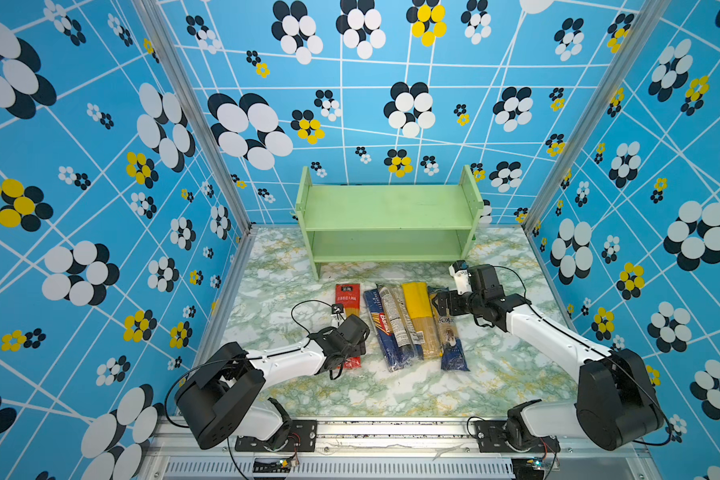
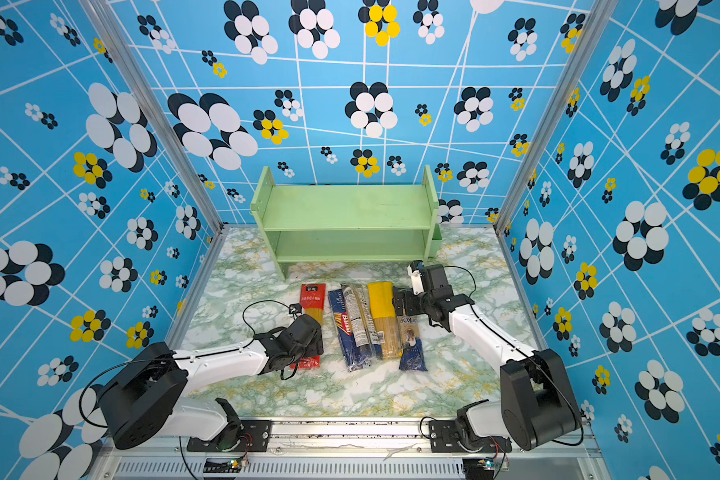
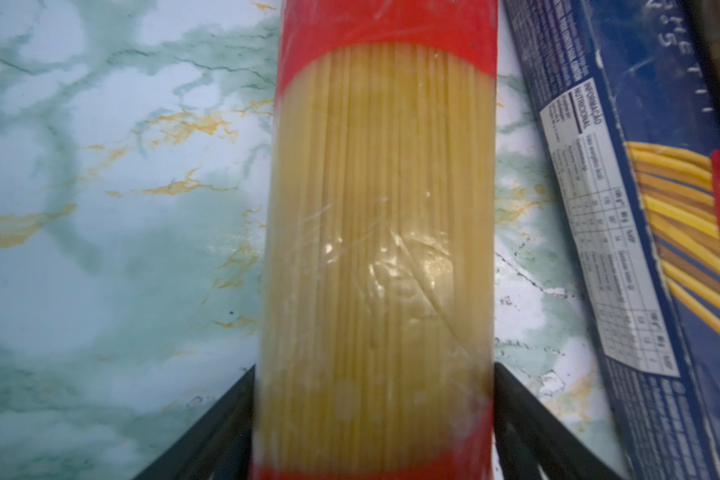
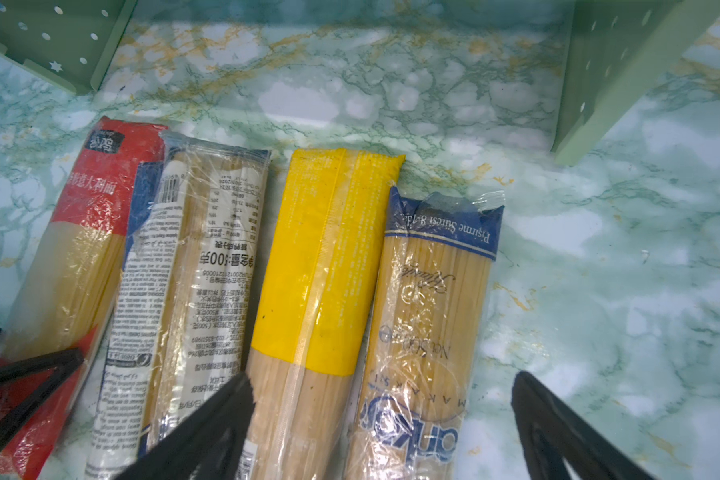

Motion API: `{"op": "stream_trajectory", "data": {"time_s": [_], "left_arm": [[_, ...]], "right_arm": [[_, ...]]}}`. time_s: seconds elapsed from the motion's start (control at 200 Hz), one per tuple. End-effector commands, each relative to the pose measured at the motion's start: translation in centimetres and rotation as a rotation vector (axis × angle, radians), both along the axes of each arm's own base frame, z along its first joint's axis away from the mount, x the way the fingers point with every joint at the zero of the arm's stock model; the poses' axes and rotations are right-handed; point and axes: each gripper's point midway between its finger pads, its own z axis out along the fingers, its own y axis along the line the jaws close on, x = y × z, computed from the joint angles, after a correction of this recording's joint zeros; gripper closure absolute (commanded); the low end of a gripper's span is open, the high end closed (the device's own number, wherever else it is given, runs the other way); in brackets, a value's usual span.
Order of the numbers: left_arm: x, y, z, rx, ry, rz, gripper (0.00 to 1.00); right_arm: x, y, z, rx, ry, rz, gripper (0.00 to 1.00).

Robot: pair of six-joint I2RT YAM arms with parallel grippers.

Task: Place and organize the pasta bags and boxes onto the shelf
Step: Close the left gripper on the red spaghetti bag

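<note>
Now the red bag (image 1: 347, 299), laid on the tabletop (image 1: 495, 374) before the shelf (image 1: 389, 208), is straddled by the left tool (image 3: 373, 399), clamping unclear, while the right tool (image 4: 383, 419) is held nearer the shelf, jaws spread wide.

Marble-patterned table top (image 1: 495, 374), white-green with yellow veins. Blue patterned walls (image 1: 350, 104) stand at the left, back and right edges: white lines, black, white and yellow flowers. Silver aluminium posts (image 1: 192, 112) at both back corners. Silver aluminium rail (image 1: 391, 428) along the front edge, slotted grey grille (image 1: 341, 467) just outside it.
</note>
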Motion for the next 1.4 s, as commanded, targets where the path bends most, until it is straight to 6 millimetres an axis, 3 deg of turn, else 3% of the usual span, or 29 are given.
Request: {"op": "stream_trajectory", "data": {"time_s": [0.0,0.31,0.65,0.965,1.22,1.245,1.4], "left_arm": [[-3.5,1.2,-3.2,0.031,0.146,-0.009,0.18],[-5.3,2.2,-4.4,0.042,0.182,0.022,0.26],[-5.8,3.0,-4.5,0.043,0.174,0.051,0.28],[-5.6,2.7,-4.6,0.024,0.165,0.051,0.48],[-5.6,2.6,-4.7,0.014,0.163,0.052,0.56],[-5.5,2.5,-4.7,0.012,0.163,0.050,0.61],[-5.5,2.1,-4.8,0.004,0.165,0.028,0.66]], "right_arm": [[0.5,0.9,0.7,0.027,-0.012,0.012,0.01],[0.4,1.1,0.5,0.027,-0.007,0.014,0.01],[0.7,1.7,0.4,0.028,-0.001,0.024,0.01],[0.7,1.8,0.3,0.020,0.000,0.029,0.01],[0.7,1.8,0.2,0.017,0.002,0.028,0.01],[0.7,1.8,0.2,0.017,0.002,0.028,0.01],[0.7,1.8,0.2,0.017,0.002,0.029,0.01]]}}
